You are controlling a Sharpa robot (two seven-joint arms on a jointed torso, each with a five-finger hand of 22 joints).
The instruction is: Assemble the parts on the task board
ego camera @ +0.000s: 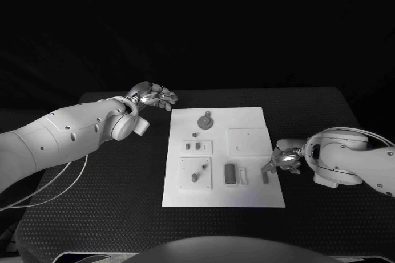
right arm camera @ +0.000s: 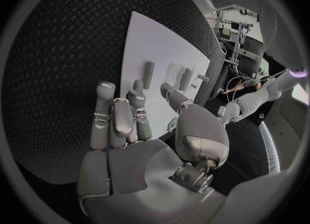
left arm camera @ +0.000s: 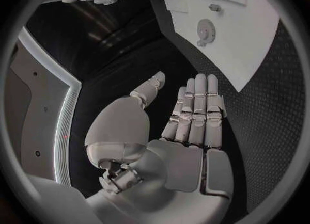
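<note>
White board: the board (ego camera: 247,194) lies flat in the middle of the black bench (ego camera: 99,211), its long side running away from the robot.
Gear: a round gear (ego camera: 205,121) lies near the far end of the board; a tiny part (ego camera: 195,134) sits just below it.
Small plate: a raised square (ego camera: 197,147) holds two little dark parts side by side.
Near plate: another raised square (ego camera: 196,173) sits closer to the robot, with a small peg (ego camera: 194,177) on it.
Big plate: a plain raised square (ego camera: 249,141) sits on the right side of the board.
Block: a dark block (ego camera: 229,173) lies beside the near plate, with a pale bar (ego camera: 242,175) right next to it.
Bar: a dark bar (ego camera: 265,176) lies at the right edge of the board, just by the right hand.
Left hand: the left hand (ego camera: 154,96) is up over the bench beside the far left corner of the board. Its fingers (left arm camera: 197,105) are straight and close together, and it holds nothing.
Right hand: the right hand (ego camera: 285,159) is at the right edge of the board. Its fingers (right arm camera: 123,118) are apart and a bit bent. I cannot tell if it touches the bar.
</note>
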